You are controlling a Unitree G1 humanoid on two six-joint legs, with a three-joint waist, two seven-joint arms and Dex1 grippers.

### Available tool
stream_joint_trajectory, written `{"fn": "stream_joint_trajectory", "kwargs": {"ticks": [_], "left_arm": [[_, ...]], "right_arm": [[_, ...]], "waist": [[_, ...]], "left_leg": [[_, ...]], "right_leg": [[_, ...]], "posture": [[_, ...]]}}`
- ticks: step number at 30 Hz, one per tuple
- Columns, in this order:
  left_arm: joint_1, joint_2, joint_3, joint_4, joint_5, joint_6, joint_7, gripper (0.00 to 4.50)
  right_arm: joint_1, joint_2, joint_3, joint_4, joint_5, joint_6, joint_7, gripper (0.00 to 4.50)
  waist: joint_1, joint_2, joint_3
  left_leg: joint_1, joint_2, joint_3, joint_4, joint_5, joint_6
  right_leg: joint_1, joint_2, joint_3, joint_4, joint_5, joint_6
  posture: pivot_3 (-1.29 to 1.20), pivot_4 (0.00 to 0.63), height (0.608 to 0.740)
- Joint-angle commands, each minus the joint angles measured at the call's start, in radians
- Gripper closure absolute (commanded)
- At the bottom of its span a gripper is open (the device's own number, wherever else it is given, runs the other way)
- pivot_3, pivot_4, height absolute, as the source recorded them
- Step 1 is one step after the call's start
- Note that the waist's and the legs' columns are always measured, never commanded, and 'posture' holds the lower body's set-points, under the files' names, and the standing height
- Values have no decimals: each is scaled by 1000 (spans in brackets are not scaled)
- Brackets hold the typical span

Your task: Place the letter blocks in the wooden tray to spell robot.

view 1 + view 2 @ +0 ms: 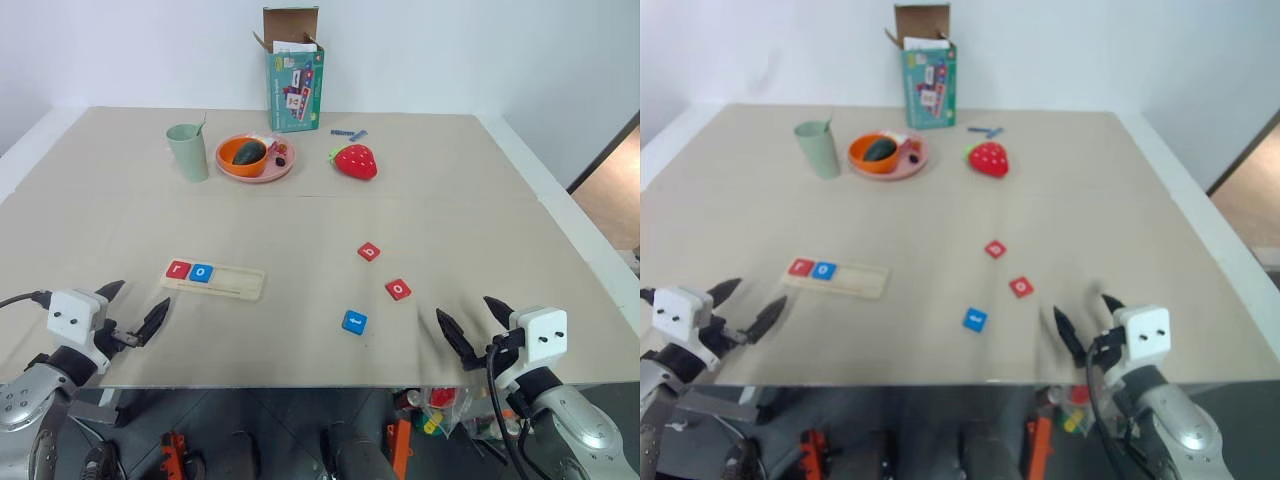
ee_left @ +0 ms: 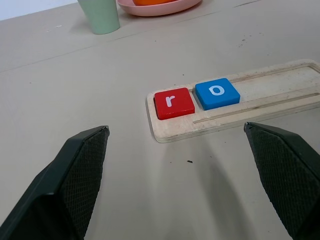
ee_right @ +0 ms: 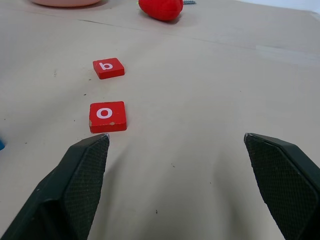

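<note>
Letter blocks and tray on the desk [image 1: 450,215], both grippers empty.

Red r [image 2: 173,103] and blue o [image 2: 217,93] sit side by side at one end of the tray [image 1: 240,285]; red b [image 3: 108,67], red o [image 3: 107,116] and blue t [image 1: 354,322] lie loose, well apart. Blocks look light, rigid and thin: pinch across opposite edges. Left gripper [image 1: 132,315] and right gripper [image 1: 470,325] stand wide.

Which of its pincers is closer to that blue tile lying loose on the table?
The right pincer. It sits a short way to the right of the loose blue tile, while the left pincer is far across the table by the wooden tray.
</note>
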Motion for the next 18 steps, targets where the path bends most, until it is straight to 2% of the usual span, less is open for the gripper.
{"fn": "stream_joint_trajectory", "kwargs": {"ticks": [1, 13, 18], "left_arm": [[-4, 17, 2, -21, 9, -7, 3, 0], [5, 18, 10, -38, -28, 13, -23, 0], [3, 58, -16, -57, -43, -5, -112, 0]], "right_arm": [[-17, -7, 11, 5, -9, -23, 12, 33], [-56, -9, 35, 19, -11, 0, 18, 33], [-99, -59, 52, 12, 33, 21, 105, 33]], "waist": [[0, 0, 0], [0, -1, -1], [0, -1, -1]], "left_leg": [[0, 0, 0, 0, 0, 0], [0, 0, 0, 0, 0, 0], [0, 0, 0, 0, 0, 0]], "right_leg": [[0, 0, 0, 0, 0, 0], [0, 0, -1, 0, 0, 0], [0, 0, 0, 0, 0, 0]], "posture": [[0, 150, 740], [0, 150, 740], [0, 150, 740]]}}
